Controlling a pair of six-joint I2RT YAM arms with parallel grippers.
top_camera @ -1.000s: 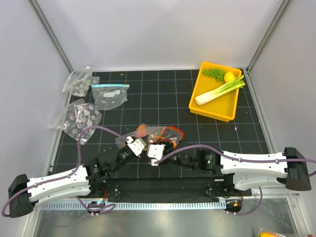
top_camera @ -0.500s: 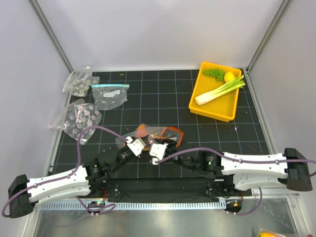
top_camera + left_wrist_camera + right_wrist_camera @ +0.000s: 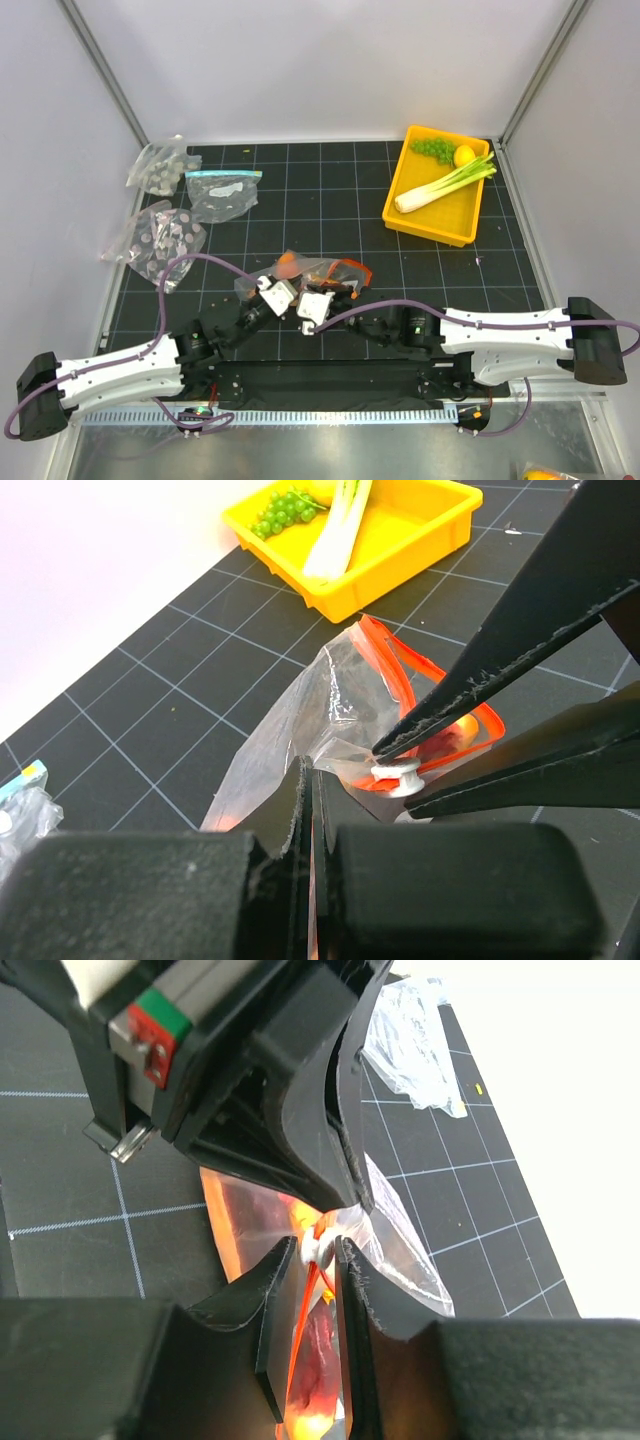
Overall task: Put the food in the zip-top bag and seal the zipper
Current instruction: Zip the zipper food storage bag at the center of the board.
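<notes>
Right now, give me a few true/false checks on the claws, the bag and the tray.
The left claw is shut on the zip-top bag's clear plastic. True.
The yellow tray is empty. False: it holds a leek, grapes and a lemon.
The right claw's jaws sit either side of the zipper. True.
The zip-top bag lies in the tray. False: it is held up above the black mat by the claws.

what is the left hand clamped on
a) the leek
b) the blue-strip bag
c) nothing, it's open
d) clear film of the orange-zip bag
d: in the left wrist view, the left hand has its fingers pressed together on a fold of clear film from the bag with the orange-red zip.
</notes>
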